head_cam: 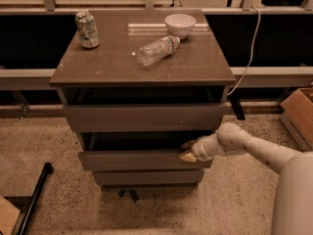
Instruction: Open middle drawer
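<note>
The grey-brown cabinet has three drawer fronts. The middle drawer is pulled out a little, with a dark gap above its top edge. The taller top drawer front sits above it and the narrow lowest front below. My gripper is at the right end of the middle drawer's top edge, its tan fingertips hooked over the edge. The white arm reaches in from the lower right.
On the cabinet top lie a green-white can, a clear plastic bottle on its side and a white bowl. A cardboard box stands at the right. A black pole lies on the floor at the lower left. A white cable hangs at the right.
</note>
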{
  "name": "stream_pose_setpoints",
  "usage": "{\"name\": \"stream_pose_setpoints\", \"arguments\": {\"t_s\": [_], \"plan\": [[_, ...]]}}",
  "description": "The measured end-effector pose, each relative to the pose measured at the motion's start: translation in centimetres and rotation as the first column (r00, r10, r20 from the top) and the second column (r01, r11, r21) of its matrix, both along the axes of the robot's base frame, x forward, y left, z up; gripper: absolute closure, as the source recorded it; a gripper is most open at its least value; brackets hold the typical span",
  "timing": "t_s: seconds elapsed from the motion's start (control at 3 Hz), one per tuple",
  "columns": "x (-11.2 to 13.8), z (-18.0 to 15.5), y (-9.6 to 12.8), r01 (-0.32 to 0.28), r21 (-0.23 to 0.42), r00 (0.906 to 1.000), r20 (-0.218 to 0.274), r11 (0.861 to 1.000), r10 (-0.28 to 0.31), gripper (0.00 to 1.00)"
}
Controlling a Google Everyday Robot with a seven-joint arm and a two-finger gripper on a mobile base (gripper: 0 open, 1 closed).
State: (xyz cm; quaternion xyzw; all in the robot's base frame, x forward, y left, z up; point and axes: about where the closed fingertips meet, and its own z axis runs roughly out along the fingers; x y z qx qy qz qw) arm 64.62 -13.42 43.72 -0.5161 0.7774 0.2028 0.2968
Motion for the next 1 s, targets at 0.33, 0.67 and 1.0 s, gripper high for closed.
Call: {"name": "stream_pose_setpoints", "arguments": {"t_s": [0.33,0.67,1.0], "plan": [[0.00,0.01,0.00,0.000,0.000,1.0000,0.000,1.000,0.000,0.82],[-0.19,-0.15,0.34,-0.011,-0.018,0.9997,-0.020,1.000,0.011,0.58],[-0.19,-0.13,0.34,-0.011,-0.018,0.9997,-0.020,1.000,0.011,0.34]]}}
